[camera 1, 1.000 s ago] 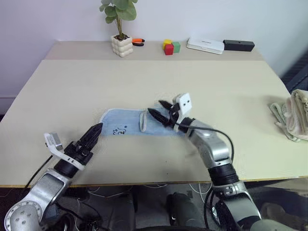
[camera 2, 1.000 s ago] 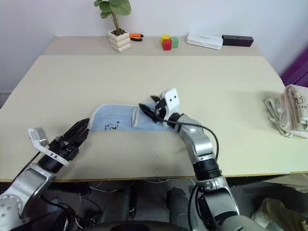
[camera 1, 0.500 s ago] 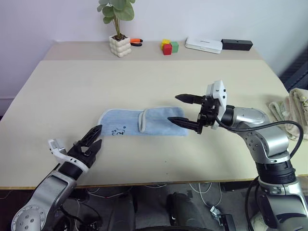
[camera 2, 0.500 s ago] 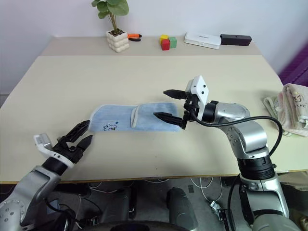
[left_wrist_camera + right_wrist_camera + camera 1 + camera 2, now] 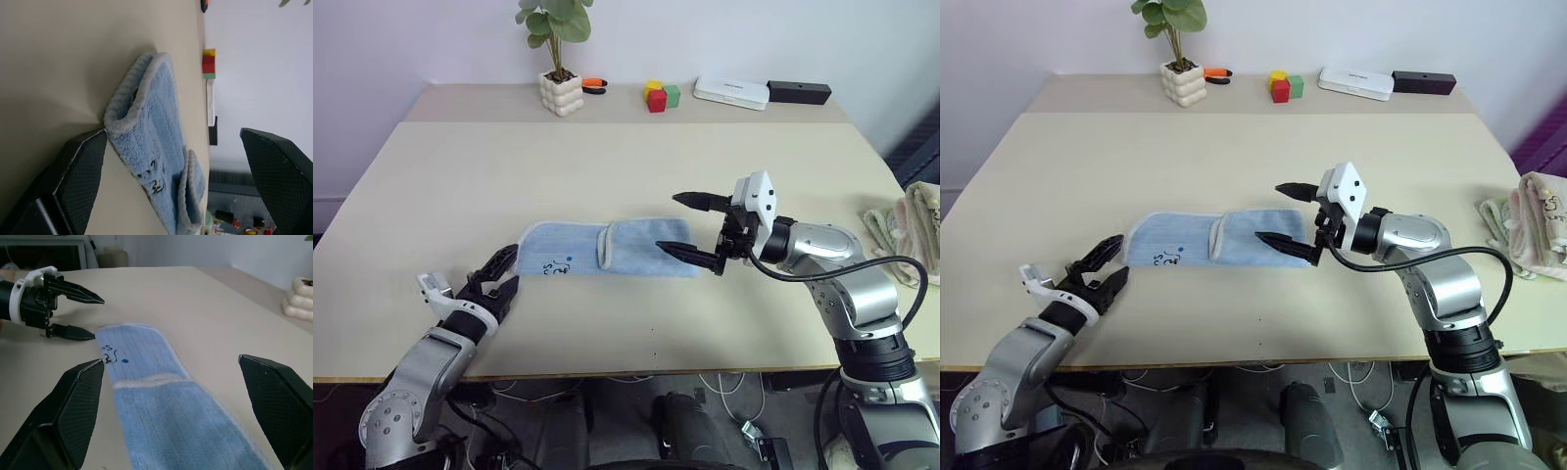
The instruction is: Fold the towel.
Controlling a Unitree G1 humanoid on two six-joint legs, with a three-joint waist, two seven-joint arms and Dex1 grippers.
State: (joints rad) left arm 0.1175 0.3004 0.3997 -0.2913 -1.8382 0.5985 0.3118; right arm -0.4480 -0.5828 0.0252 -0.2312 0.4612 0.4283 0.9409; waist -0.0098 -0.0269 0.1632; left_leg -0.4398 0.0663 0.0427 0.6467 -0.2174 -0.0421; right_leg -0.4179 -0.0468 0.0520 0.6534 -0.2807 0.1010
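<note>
Right end effector [image 5: 690, 226] has withdrawn off the half-folded blue towel [image 5: 607, 248]; both end effectors gape empty.

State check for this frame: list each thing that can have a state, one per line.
towel: flat on the table, right end folded over the middle, left end unfolded
left gripper: open, at the towel's left end, holding nothing
right gripper: open, above the towel's right end, holding nothing
beige towels: in a loose heap at the table's right edge
</note>
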